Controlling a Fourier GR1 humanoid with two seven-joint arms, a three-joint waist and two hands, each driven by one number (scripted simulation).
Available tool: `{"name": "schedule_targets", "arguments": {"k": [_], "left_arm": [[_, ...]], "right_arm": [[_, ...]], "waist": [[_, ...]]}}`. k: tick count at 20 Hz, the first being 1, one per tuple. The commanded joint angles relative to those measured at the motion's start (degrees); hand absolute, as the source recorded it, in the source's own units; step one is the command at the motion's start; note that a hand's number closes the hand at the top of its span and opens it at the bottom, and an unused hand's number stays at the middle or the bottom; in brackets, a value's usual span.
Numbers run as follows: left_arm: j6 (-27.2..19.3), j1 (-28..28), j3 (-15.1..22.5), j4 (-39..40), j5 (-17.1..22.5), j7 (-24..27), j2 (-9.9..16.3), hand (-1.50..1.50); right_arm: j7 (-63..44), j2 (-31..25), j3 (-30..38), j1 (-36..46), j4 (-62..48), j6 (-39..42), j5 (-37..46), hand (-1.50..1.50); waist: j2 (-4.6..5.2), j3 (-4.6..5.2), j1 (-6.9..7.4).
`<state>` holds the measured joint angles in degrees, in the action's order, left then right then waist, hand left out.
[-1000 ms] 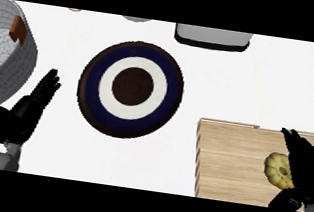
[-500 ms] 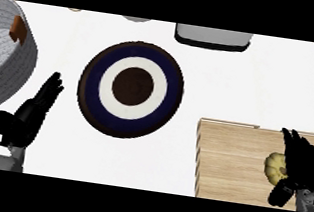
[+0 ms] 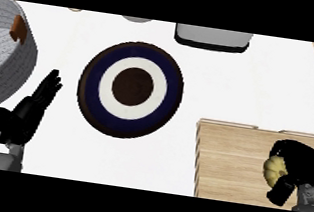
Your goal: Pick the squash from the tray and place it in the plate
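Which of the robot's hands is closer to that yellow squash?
The right. The right hand is curled over the squash on the wooden tray, while the left hand rests open beside the plate, near the counter's left side.

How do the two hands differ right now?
The right hand is curled round the squash over the tray; the left hand has straight fingers and holds nothing. The right is over wood, the left over bare white counter beside the plate. Both are black.
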<state>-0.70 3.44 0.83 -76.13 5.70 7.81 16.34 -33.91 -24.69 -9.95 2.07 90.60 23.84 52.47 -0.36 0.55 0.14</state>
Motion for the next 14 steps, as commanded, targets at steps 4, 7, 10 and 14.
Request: {"name": "schedule_targets", "arguments": {"k": [4,7,10,14], "left_arm": [[1.34,-2.12,-1.66,-2.50,-0.23,-1.19,-0.36,0.00],[1.82,1.75,-2.26,2.77,-0.20,-0.18,-0.61,0.00],[1.18,-0.47,-2.28,-1.34,-0.19,-1.03,0.18,0.00],[0.83,-1.08,-2.43,-0.37,-0.17,-0.36,-0.36,0.00]], "right_arm": [[4.85,1.53,-1.23,-0.40,-1.94,-4.14,4.68,1.50],[5.79,-0.44,-4.60,-1.21,3.08,-7.36,9.54,1.50],[7.89,7.25,-3.18,-8.27,5.35,-22.46,7.32,1.50],[13.01,13.91,-1.23,-12.24,7.25,-34.32,3.20,1.50]], "waist": [[0.32,-0.56,0.01],[0.33,-0.55,-0.27],[-0.01,-0.70,-0.96],[-0.14,-0.88,-1.98]]}}
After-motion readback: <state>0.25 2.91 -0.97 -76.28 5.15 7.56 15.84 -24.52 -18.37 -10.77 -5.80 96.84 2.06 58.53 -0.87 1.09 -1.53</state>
